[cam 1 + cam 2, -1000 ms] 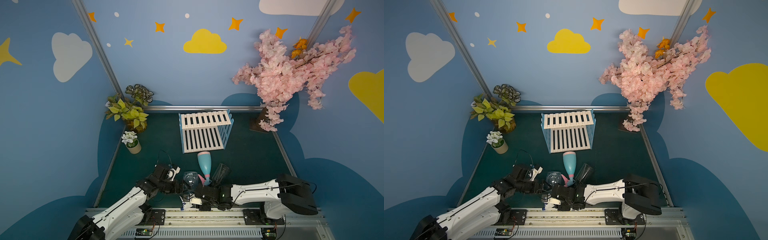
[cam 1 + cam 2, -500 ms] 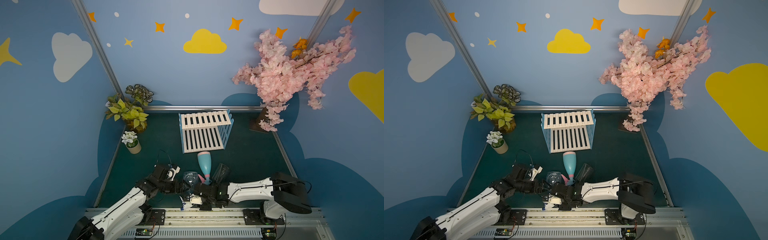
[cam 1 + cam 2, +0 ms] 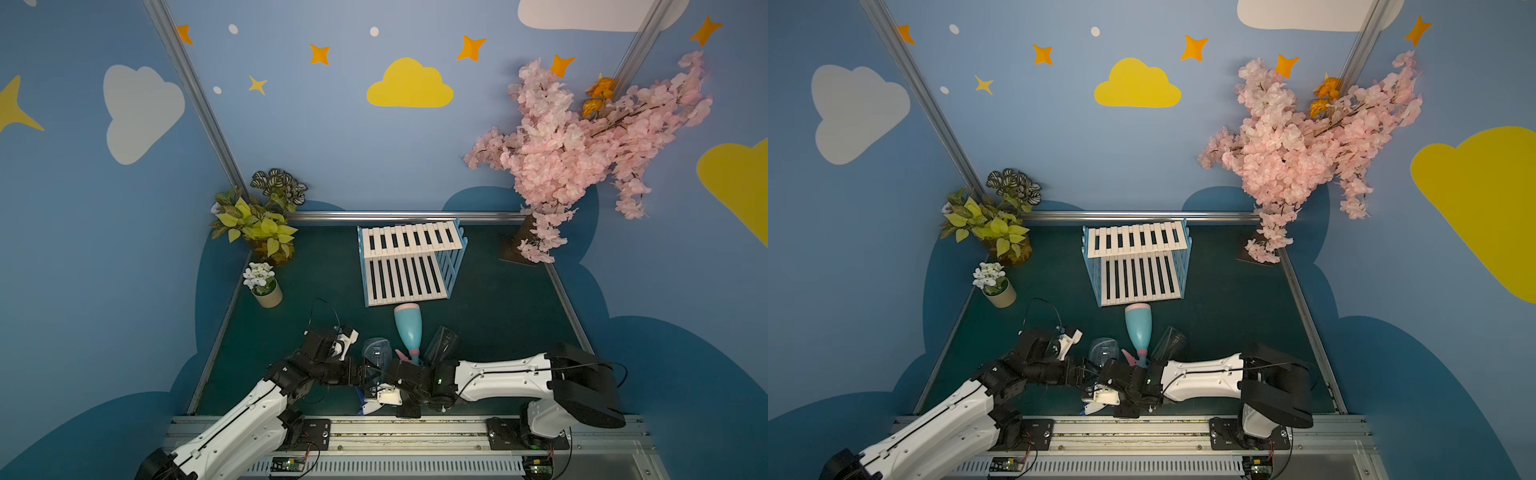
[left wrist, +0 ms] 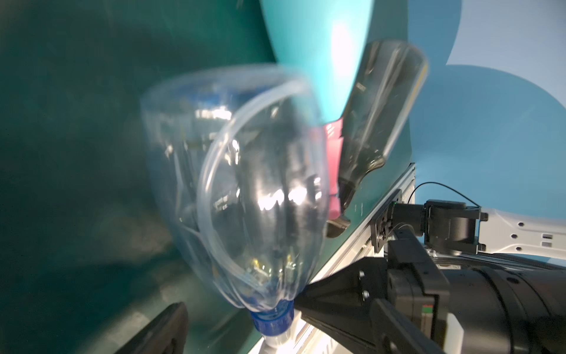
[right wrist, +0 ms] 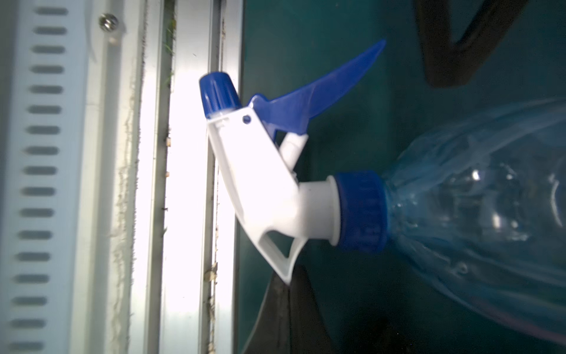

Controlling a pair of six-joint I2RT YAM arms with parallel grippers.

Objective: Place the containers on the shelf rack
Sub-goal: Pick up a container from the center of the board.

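First pickup is in hand: the right gripper (image 3: 380,380) is pressed together on the white spray head of the clear bottle (image 3: 376,350), which lies on the green mat (image 3: 498,316) near the front rail, beside the teal bottle (image 3: 408,328) and the dark bottle (image 3: 441,343). The left gripper (image 3: 359,374) stands spread wide just beside its body, holding nothing. The shelf rack (image 3: 409,266), well behind, is bare. Next, I judge: lift by the spray head, carry back, set upright on a slatted shelf
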